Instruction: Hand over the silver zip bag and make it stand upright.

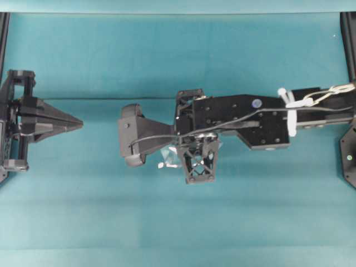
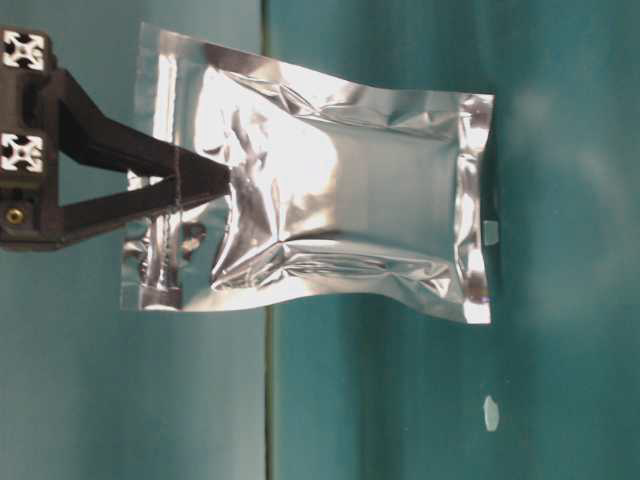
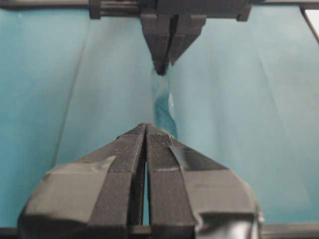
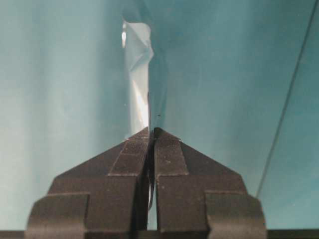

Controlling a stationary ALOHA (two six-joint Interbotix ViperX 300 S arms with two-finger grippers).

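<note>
The silver zip bag point(image 2: 340, 200) is a crinkled foil pouch that hangs broad-side on in the table-level view, which is turned on its side. My right gripper point(image 2: 215, 182) is shut on the bag's zip end; the opposite edge sits at the teal cloth, and I cannot tell whether it touches. In the right wrist view the bag point(image 4: 137, 64) runs edge-on from the shut right gripper point(image 4: 151, 130). My left gripper point(image 1: 80, 123) is shut and empty at the far left, well apart. From the left wrist, the left gripper point(image 3: 146, 127) faces the bag point(image 3: 162, 99) below the right gripper point(image 3: 160, 67).
My right arm point(image 1: 239, 119) reaches from the right to the table's middle and covers most of the bag from above. Two tiny white bits point(image 2: 490, 412) point(image 2: 490, 232) lie on the teal cloth point(image 1: 178, 222). Black frame posts point(image 1: 349, 44) stand at the side edges.
</note>
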